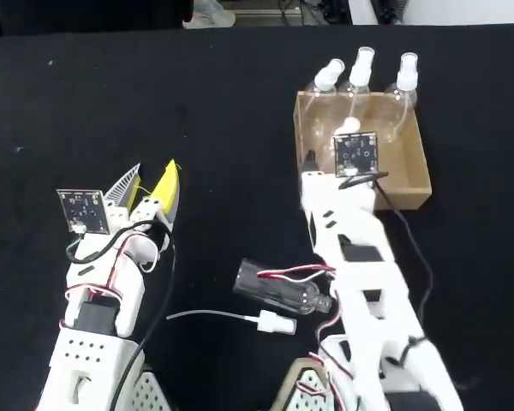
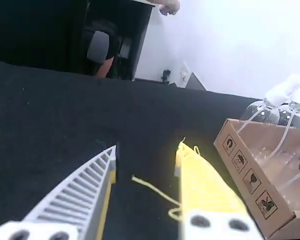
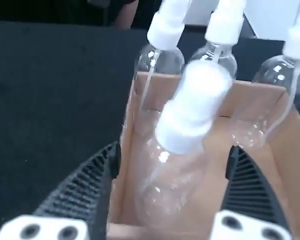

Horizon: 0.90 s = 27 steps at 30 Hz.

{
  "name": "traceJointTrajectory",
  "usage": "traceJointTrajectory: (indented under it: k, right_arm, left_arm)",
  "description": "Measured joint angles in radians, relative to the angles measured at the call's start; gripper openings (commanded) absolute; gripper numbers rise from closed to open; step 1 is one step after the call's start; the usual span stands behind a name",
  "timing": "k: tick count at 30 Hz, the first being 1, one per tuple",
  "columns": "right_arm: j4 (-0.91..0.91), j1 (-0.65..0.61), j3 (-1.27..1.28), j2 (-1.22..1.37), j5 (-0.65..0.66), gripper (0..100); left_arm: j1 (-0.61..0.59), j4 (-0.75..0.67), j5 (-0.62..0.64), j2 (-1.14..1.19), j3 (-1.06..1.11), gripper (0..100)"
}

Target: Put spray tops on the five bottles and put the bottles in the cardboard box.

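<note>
Table cover [image 1: 197,111]: plain black. Cardboard box [image 1: 409,167]: brown, with black symbols printed on one side wall. Bottles [image 1: 357,90]: clear and colourless. Spray tops [image 1: 330,75]: white. Left gripper [image 1: 155,165]: one grey ribbed finger and one yellow finger. Right gripper [image 3: 173,150]: black ribbed fingers. Arms [image 1: 360,257]: white shells.

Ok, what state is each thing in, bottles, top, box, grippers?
Brown cardboard box: open-topped.
Three clear plastic bottles: capped, upright in box.
Fourth clear bottle: capped, tilted in box.
Fifth clear bottle: uncapped, lying down.
Loose white spray top: unattached.
Left gripper: open, empty.
Right gripper: open.
</note>
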Motion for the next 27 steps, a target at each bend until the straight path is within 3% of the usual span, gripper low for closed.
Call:
traceJointTrajectory:
  k: [11, 17, 23, 27]
  right_arm:
    - [0.496, 0.031, 0.000, -0.394, 0.000, 28.3]
    - [0.884, 0.029, -0.120, -0.605, 0.003, 28.3]
    - [1.165, 0.029, -0.376, -0.700, 0.144, 28.2]
    - [1.315, -0.052, -0.555, -0.643, 0.244, 28.2]
  left_arm:
    - [0.000, 0.000, 0.000, 0.000, 0.000, 19]
    - [0.000, 0.000, 0.000, 0.000, 0.000, 19]
    - [0.000, 0.000, 0.000, 0.000, 0.032, 19]
    - [0.000, 0.000, 0.000, 0.000, 0.034, 19]
